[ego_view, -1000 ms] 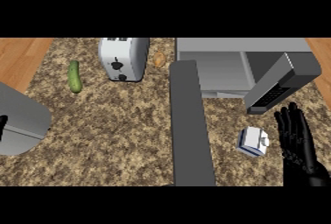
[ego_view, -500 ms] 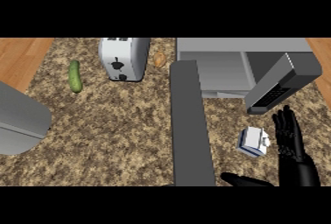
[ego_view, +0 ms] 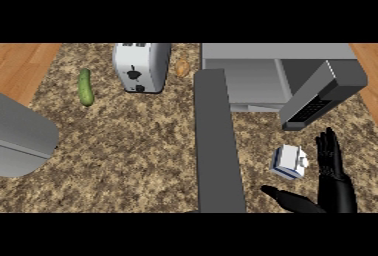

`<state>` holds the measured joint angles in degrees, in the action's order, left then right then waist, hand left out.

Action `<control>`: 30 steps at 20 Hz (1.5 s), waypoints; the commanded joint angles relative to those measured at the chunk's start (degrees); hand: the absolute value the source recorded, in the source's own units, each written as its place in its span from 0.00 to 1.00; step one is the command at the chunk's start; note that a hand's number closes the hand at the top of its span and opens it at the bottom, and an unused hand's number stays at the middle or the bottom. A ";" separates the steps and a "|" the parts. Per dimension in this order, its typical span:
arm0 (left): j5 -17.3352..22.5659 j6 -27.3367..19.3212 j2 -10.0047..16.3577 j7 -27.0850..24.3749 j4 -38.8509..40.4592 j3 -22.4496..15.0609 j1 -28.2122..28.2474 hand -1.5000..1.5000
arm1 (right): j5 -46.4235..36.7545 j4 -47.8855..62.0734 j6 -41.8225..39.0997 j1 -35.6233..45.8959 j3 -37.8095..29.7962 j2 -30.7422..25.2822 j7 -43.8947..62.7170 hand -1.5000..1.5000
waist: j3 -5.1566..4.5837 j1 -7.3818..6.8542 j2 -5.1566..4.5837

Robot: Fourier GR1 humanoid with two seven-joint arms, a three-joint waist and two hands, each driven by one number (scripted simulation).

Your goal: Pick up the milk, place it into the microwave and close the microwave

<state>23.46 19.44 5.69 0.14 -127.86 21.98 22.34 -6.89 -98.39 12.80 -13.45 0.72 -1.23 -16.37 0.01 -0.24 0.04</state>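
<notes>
The milk (ego_view: pixel 289 162), a small white and blue carton, stands on the speckled counter just right of a long grey slab (ego_view: pixel 218 145). My right hand (ego_view: pixel 334 176) is open immediately to its right. The fingers point straight up the view and the thumb (ego_view: pixel 286 198) reaches left below the carton. I see a narrow gap between the hand and the carton. The grey microwave (ego_view: pixel 255 82) sits at the back right with its door (ego_view: pixel 323 95) swung open toward the carton, showing the cavity. A grey object (ego_view: pixel 22 135) shows at the left edge; my left hand is out of view.
A silver toaster (ego_view: pixel 140 66) stands at the back centre. A green cucumber (ego_view: pixel 86 86) lies to its left and a small orange item (ego_view: pixel 181 67) to its right. Wooden floor shows beyond the counter's left and right edges.
My right thumb has swung out to the left beneath the milk, and the hand has edged slightly closer to the carton. The dark tip of the left hand has left the view.
</notes>
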 commanded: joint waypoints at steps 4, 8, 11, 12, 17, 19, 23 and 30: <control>-0.42 1.99 -3.04 0.59 -2.55 0.74 1.92 0.00 | 3.97 10.18 -2.65 -0.06 -6.12 -2.02 -9.32 0.00 | 0.00 0.06 0.01; -1.47 1.35 -4.39 3.25 -3.48 -0.24 0.43 0.00 | 4.45 15.69 -4.07 3.15 -7.18 -2.77 -10.24 0.00 | 0.00 0.06 0.00; 1.34 3.14 -1.40 1.91 0.16 3.88 -2.19 0.00 | 5.02 23.35 -3.49 5.01 -8.16 -0.99 -16.70 0.00 | 0.00 0.05 -0.02; 0.21 2.44 -4.81 3.88 -6.18 1.63 2.39 0.00 | 7.31 21.90 -7.71 1.73 -9.22 -3.31 -17.77 0.00 | 0.01 0.01 0.02; 5.82 9.37 -2.89 0.71 -3.60 7.40 6.04 0.00 | 7.42 36.52 -8.64 8.70 -12.47 -4.90 -25.85 0.00 | 0.01 -0.52 0.03; 4.39 4.65 -2.58 5.12 -4.11 6.31 0.58 0.00 | 7.49 42.87 -8.17 14.96 -14.39 -6.49 -27.11 0.00 | 0.03 -0.22 -0.06; 7.47 8.13 -2.07 3.99 -1.90 9.80 1.36 0.00 | 4.86 46.01 -4.06 13.79 -12.68 -3.76 -30.49 0.00 | 0.00 -0.15 -0.01; 6.97 5.75 -0.30 7.91 -0.86 11.15 -3.51 0.00 | 5.07 57.08 -3.36 22.43 -14.46 -6.03 -34.03 0.00 | 0.00 -0.09 -0.04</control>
<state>27.86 25.95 2.62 5.51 -129.84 30.13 21.10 -1.38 -43.84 7.86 6.37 -14.11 -7.75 -49.56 0.03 -0.42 -0.03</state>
